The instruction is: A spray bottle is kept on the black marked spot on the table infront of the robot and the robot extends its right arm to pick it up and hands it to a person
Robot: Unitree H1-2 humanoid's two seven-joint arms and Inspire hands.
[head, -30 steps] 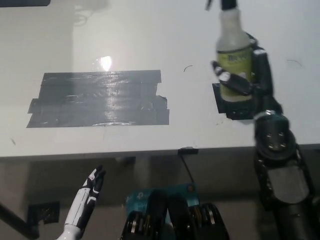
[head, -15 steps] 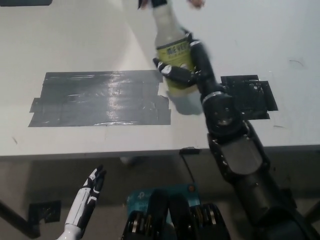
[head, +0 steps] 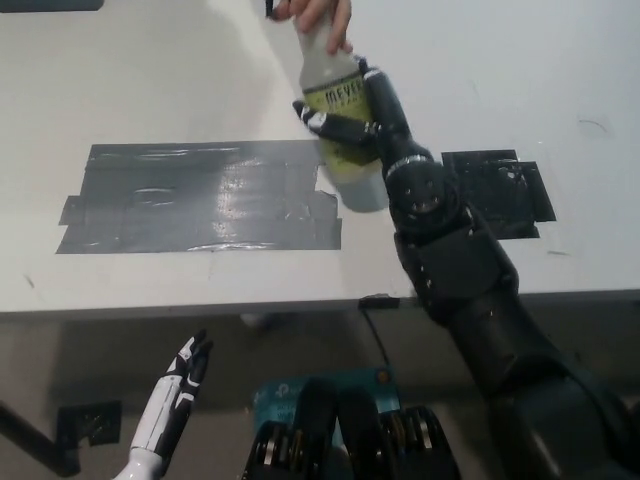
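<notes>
Robot's black right hand (head: 352,118) grips a spray bottle (head: 338,120) above the white table (head: 150,70) as a person's hand (head: 318,15) takes its neck.
The small black tape mark (head: 500,190) lies uncovered just right; the white left hand (head: 188,368) hangs below the table edge, fingers loosely apart, holding nothing.

A single head view looks steeply down over the white table (head: 150,80) and its near edge.
</notes>
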